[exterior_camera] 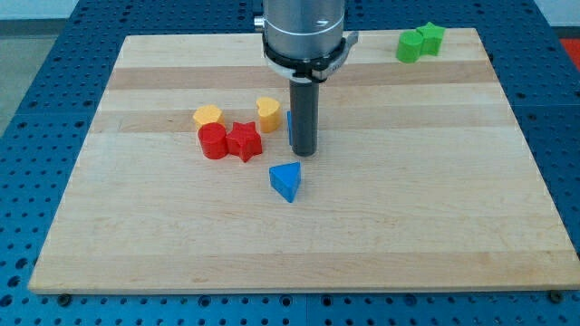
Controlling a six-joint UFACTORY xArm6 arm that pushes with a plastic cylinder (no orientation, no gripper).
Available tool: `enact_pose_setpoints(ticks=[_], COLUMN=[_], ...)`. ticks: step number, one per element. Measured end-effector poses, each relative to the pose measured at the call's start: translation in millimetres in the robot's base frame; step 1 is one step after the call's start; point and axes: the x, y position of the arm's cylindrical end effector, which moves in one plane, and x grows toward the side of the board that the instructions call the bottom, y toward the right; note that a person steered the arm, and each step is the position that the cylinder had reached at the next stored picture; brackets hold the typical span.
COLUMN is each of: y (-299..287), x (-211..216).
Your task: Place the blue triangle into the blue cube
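The blue triangle [286, 180] lies near the middle of the wooden board [435, 217]. The blue cube [289, 126] is mostly hidden behind my rod; only a blue sliver shows at the rod's left side. My tip [304, 153] rests on the board just above and slightly right of the blue triangle, apart from it by a small gap, and right in front of the blue cube.
A yellow heart block [267, 113] and a yellow block [207, 115] lie left of the rod. A red cylinder [213, 141] and a red star block [244, 140] touch below them. Two green blocks [420, 42] sit at the top right edge.
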Motion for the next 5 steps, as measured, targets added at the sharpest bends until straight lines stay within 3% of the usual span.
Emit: enact_pose_setpoints(ticks=[3, 4, 5], y=[0.2, 31.4, 62.9], x=[-27.1, -9.1, 59.1])
